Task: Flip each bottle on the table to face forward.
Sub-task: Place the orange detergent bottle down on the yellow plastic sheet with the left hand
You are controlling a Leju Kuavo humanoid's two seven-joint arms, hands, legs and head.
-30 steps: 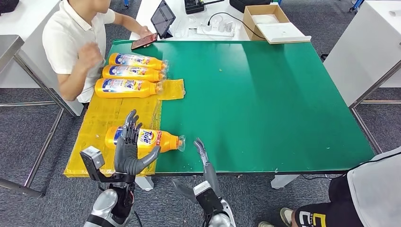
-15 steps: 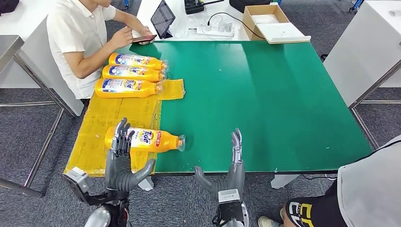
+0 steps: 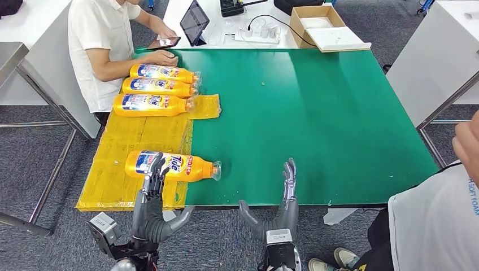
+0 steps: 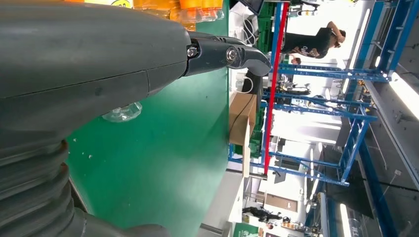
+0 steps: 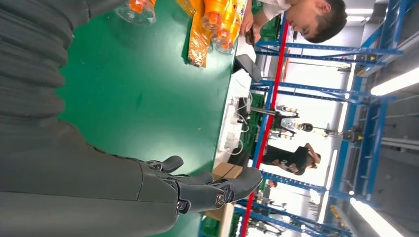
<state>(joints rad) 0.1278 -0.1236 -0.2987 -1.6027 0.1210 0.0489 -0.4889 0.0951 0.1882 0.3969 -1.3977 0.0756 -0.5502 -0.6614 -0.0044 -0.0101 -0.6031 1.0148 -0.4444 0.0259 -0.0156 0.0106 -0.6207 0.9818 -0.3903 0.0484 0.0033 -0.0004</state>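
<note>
Four bottles [image 3: 172,165] lying flat; left hand [image 3: 150,210], right hand [image 3: 282,210] fingers spread, empty.

Bright, even overhead light; sharp head view.
You see only soft, short shadows on the table [image 3: 316,113]; in your wrist views the background blows out white, ceiling strips glare, and the close fingers [image 4: 222,53] look soft.

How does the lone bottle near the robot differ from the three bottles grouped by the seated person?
The near bottle lies alone at the table's near edge, just beyond the left hand; the far bottles lie side by side in a row near the person. The near bottle shows a large Tide logo; the far bottles' labels look smaller and bluer. All are orange, lie on their sides, caps pointing right.
</note>
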